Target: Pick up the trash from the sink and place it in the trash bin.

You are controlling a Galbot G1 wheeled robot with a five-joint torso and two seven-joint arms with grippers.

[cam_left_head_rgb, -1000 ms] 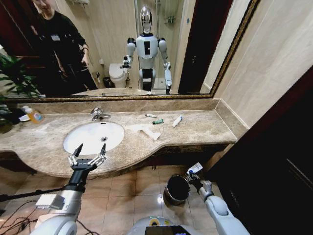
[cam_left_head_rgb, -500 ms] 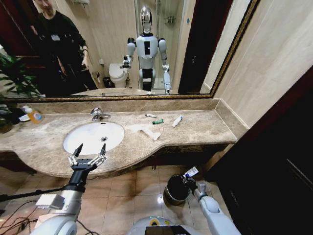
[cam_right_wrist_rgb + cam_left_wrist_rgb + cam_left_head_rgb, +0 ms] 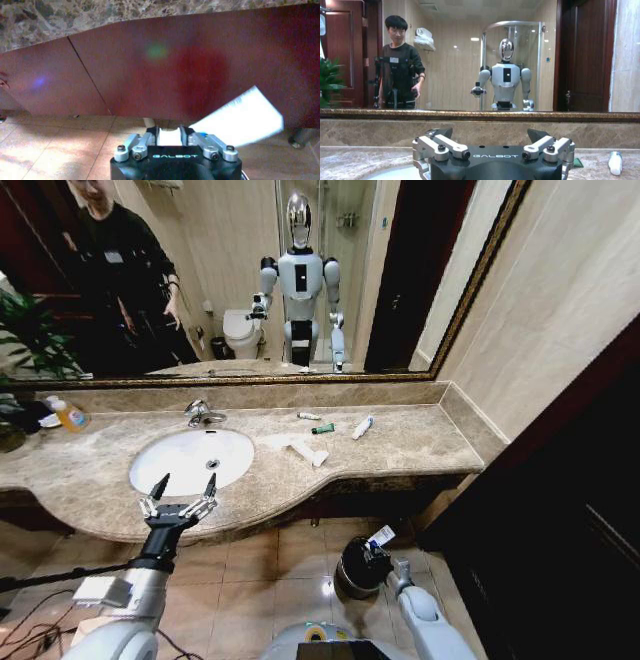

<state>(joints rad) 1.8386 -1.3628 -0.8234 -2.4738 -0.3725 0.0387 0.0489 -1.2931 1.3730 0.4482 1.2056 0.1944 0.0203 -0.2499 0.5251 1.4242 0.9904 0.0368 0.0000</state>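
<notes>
My right gripper (image 3: 374, 553) hangs low over the trash bin (image 3: 346, 572) on the floor, shut on a white mini tube with a blue end (image 3: 381, 535). The right wrist view shows the same tube (image 3: 240, 120) clamped between the fingers of that gripper (image 3: 169, 135). My left gripper (image 3: 183, 492) stands open at the front edge of the sink (image 3: 190, 460), nothing in it (image 3: 489, 133). On the counter right of the basin lie crumpled white paper (image 3: 300, 446), a green mini tube (image 3: 322, 428), a thin white stick (image 3: 308, 416) and another white tube (image 3: 362, 426).
A chrome faucet (image 3: 200, 413) stands behind the basin and a bottle of orange liquid (image 3: 70, 416) sits at the far left. Dark red cabinet fronts (image 3: 150, 75) run under the marble counter. A dark wall panel (image 3: 560, 510) closes in the right side.
My right gripper has carried the white tube down and to the left, from beside the bin to above its rim. The left arm has stayed still.
</notes>
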